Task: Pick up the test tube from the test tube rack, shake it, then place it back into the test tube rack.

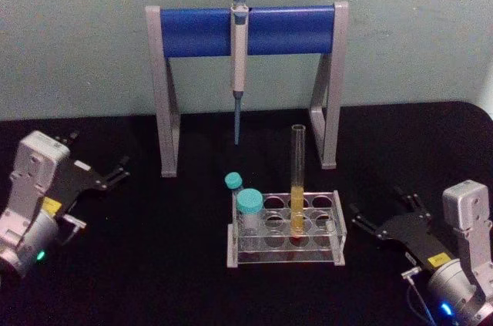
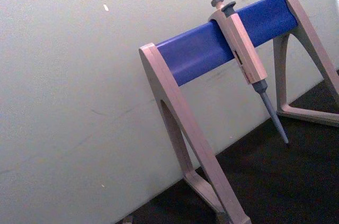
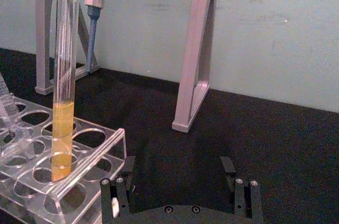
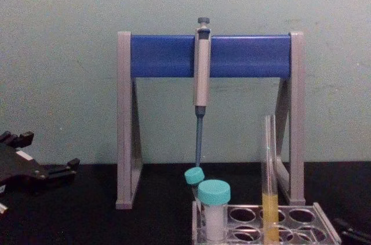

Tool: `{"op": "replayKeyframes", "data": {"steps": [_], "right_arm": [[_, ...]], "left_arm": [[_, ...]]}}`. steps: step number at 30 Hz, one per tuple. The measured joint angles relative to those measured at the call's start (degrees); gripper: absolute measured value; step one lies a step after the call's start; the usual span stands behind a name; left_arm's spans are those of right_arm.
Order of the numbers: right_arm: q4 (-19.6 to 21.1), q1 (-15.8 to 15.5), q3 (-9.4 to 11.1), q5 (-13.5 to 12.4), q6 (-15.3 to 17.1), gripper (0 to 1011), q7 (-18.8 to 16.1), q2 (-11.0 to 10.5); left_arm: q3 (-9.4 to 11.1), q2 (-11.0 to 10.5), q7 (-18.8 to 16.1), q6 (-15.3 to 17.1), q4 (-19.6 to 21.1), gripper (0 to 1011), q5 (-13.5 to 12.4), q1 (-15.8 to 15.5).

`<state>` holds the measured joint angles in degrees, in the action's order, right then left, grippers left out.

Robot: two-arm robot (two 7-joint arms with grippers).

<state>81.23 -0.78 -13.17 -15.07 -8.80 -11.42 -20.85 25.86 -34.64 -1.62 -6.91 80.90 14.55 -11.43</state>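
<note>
The test tube stands upright in a middle hole of the clear test tube rack, with yellow-orange liquid in its lower part. It rises at the left in the right wrist view, test tube in rack, and stands right of centre in the chest view, test tube in rack. My right gripper is moving low over the table to the right of the rack, open and empty; its fingers point past the rack, gripper. My left gripper is parked open at the far left, gripper.
A tall grey-legged stand with a blue crossbar stands behind the rack, with a pipette hanging from it over the table. Two teal-capped vials sit in the rack's left holes. The table top is black.
</note>
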Motion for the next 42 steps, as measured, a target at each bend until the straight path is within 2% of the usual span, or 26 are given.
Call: {"op": "replayKeyframes", "data": {"steps": [8, 42], "right_arm": [[-1.02, 0.34, 0.23, 1.07, 0.56, 1000, -0.83, 0.95], [-0.84, 0.33, 0.14, 0.88, 0.55, 1000, -0.81, 0.81]], "left_arm": [[0.0, 0.0, 0.0, 0.0, 0.0, 1010, 0.0, 0.0], [0.0, 0.0, 0.0, 0.0, 0.0, 1010, 0.0, 0.0]]}}
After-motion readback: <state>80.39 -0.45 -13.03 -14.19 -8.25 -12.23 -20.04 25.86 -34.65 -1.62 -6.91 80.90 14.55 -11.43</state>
